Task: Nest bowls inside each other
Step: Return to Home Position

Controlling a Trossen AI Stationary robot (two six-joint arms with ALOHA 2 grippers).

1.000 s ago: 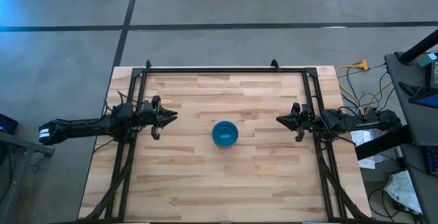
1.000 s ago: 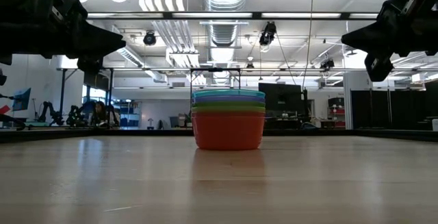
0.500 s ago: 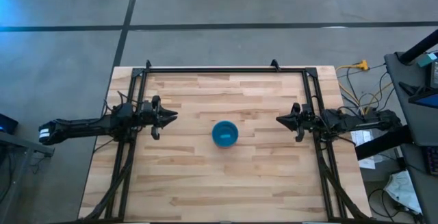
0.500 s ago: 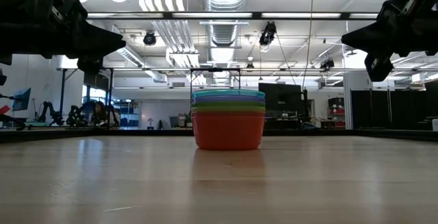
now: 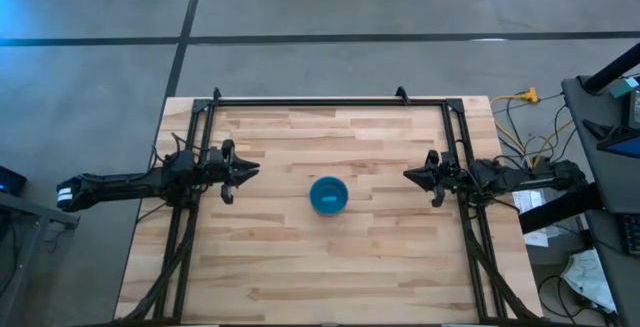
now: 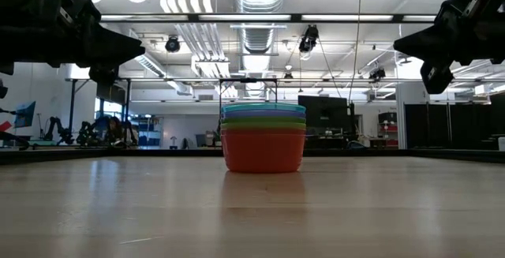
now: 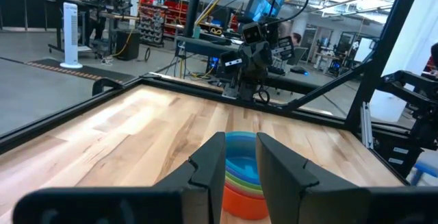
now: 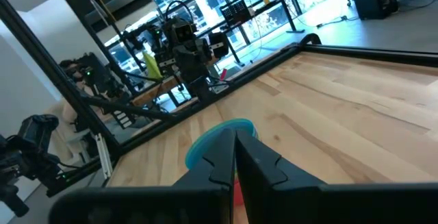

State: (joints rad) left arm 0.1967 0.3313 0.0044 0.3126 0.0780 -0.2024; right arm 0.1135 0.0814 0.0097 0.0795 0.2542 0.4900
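Note:
The bowls stand as one nested stack [image 5: 328, 195] on the middle of the wooden table, resting on the orange bottom bowl [image 6: 263, 154]. The blue bowl is on top, with green and yellow rims between; I see no purple or pink bowl. My left gripper [image 5: 252, 170] hovers above the table left of the stack, pointing at it, its fingers a narrow gap apart [image 7: 240, 157]. My right gripper [image 5: 408, 175] hovers on the stack's right, also pointing at it, fingers together [image 8: 235, 148]. Both are well clear of the stack and show high in the low view.
A black metal frame [image 5: 310, 100] runs along the far edge and down both sides of the table. Bare wood lies all round the stack. Cables and equipment [image 5: 600, 137] sit off the table's right side.

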